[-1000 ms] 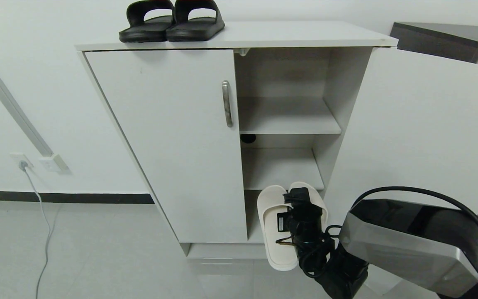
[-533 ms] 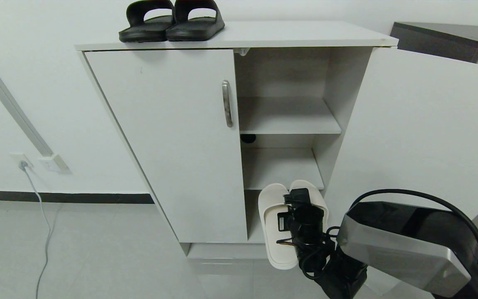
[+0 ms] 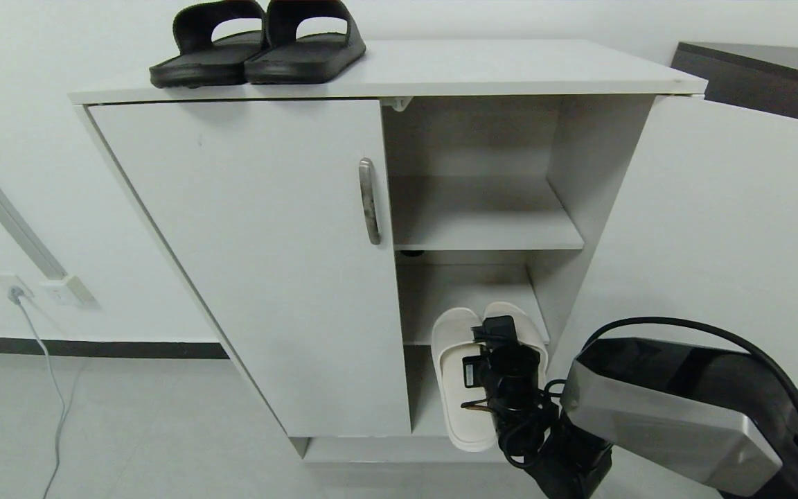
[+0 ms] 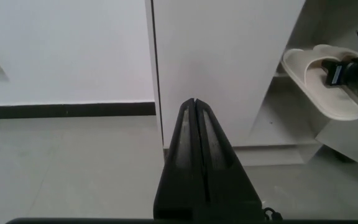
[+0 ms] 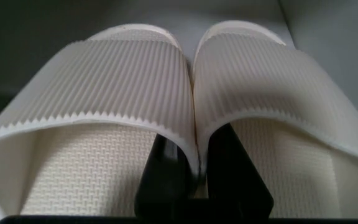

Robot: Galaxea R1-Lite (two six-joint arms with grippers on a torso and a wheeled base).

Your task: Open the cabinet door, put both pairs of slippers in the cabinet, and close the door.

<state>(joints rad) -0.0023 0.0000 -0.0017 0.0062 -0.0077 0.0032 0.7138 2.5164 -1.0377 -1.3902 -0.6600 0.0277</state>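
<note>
Lately the whole head view has shifted: the cabinet sits larger and a little lower in the frame than a second ago. That is the camera moving with the robot, not the furniture. Measured against the cabinet, the white slippers have gained ground. Their toes were just under the front edge of the middle shelf and now overlap it. The likely meaning is that the robot is closing in to make the first delivery.

The right claw is clamped on the white slippers. Its fingers pinch the two inner side walls together, so the pair hangs as one, soles down and toes toward the opening. The pair is in front of the open right half, low down, near the bottom compartment. Whether any part is already inside cannot be told from here. The right door stands wide open, clear of the arm, while the left door with its handle is closed.

The left claw has its fingers pressed together on nothing and points forward at the closed door.

The black slippers sit side by side on the cabinet's top at its left end, untouched. So the door step looks done, the first pair is not yet released, and the second pair and the closing remain.
</note>
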